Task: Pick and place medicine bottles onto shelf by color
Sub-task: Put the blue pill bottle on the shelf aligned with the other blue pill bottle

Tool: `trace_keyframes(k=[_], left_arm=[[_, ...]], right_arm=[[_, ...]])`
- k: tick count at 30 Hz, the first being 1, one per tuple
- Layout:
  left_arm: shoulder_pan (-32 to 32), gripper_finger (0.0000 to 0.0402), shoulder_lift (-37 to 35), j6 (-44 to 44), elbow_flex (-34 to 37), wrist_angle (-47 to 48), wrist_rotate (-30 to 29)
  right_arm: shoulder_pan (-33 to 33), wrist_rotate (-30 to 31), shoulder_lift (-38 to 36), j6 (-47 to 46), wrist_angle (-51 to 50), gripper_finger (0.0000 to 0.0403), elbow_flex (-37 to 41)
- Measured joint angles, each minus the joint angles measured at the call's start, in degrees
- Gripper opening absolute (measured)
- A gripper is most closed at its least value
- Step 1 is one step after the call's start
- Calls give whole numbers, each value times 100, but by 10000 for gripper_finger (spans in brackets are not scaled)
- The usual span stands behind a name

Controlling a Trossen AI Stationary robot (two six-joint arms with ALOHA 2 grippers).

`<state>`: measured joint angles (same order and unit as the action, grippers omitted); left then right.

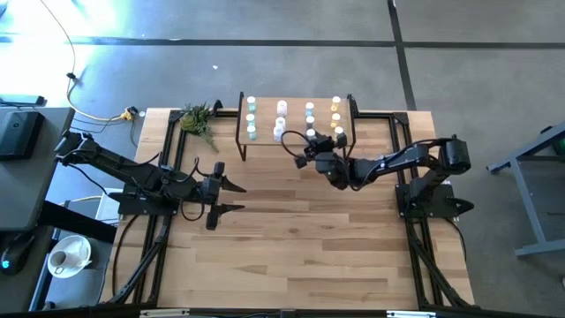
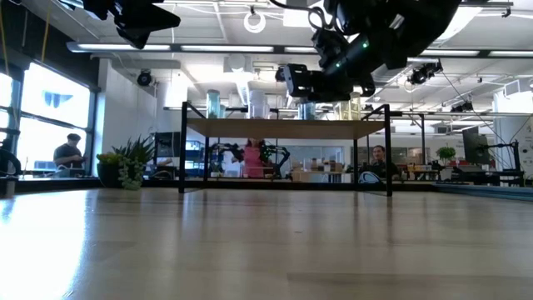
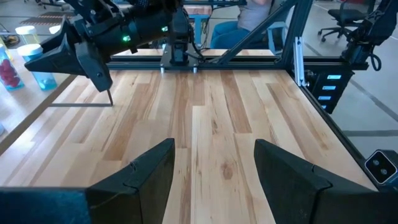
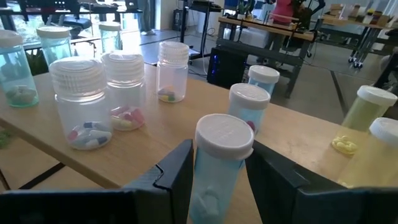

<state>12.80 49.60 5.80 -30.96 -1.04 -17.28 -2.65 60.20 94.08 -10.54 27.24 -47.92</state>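
Right pincer [image 4: 217,180] pinches a light blue medicine bottle [image 4: 219,163] over the shelf [image 1: 296,140] at the tabletop's [image 1: 300,247] twelve o'clock, where a careless descent could topple neighbouring bottles, while the left pincer [image 3: 214,168] waits spread at nine o'clock.

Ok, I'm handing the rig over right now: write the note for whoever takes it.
Right tool: shut on a light blue bottle, held upright at the shelf's front edge, not yet set down.
Left tool: open, empty, waiting above the bare left side of the table.
Done: the other bottles stand on the shelf in colour columns, teal-green, white, blue, yellow; none is left on the table.
Left: place this bottle with the blue ones, release, pull back.
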Motion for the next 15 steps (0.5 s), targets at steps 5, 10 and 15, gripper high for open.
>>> trace_keyframes(k=[5,10,15], left_arm=[[0,211,0,0,-1,0,3],[0,211,0,0,0,-2,17],[0,211,0,1,-1,-4,17]], right_arm=[[52,20,-7,57,-2,136,0],[50,18,-88,79,-66,136,-4],[54,88,-124,202,-97,136,-4]])
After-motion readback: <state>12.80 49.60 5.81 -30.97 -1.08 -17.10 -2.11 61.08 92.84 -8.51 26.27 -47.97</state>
